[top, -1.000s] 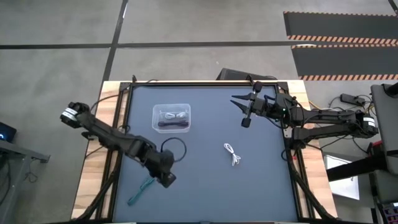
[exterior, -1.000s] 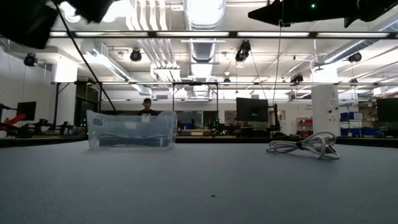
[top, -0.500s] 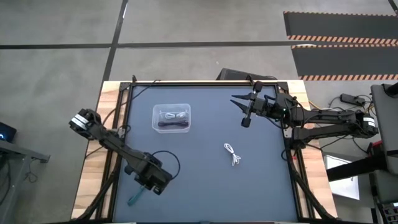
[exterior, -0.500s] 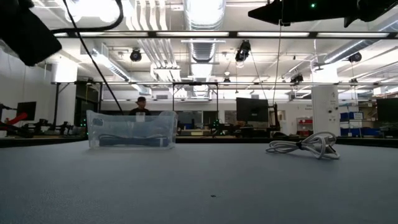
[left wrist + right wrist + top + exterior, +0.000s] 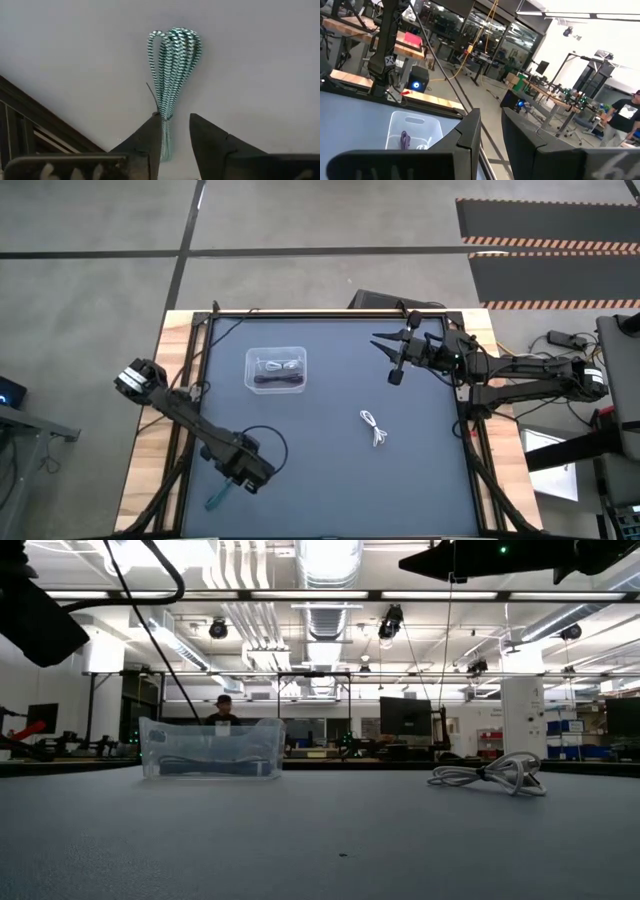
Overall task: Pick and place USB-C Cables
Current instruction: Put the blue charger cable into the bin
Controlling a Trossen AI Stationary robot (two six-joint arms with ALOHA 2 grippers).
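Note:
A teal cable (image 5: pixel 172 60), bundled and tied, lies flat on the dark mat near the table's near left edge (image 5: pixel 213 500). My left gripper (image 5: pixel 176 131) points steeply down over the bundle's thin tied end, open, with one finger on either side of that end (image 5: pixel 243 475). A white cable (image 5: pixel 374 427) lies loose at mid-table (image 5: pixel 490 773). The clear box (image 5: pixel 276 369) holds a white cable and a purple cable (image 5: pixel 275 381). My right gripper (image 5: pixel 397 368) hangs raised at the far right, slightly open and empty (image 5: pixel 490 131).
The mat's black frame rail (image 5: pixel 45 125) and the wooden table edge (image 5: pixel 150 470) run close beside the teal cable. Black arm wires loop near my left gripper (image 5: pixel 268 442). A person (image 5: pixel 223 708) stands in the room beyond the box.
My left gripper has come down and gone toward the table's left edge, tipping to point more steeply down, and now stands over the upper end of the teal cable. The cables have stayed where they were.

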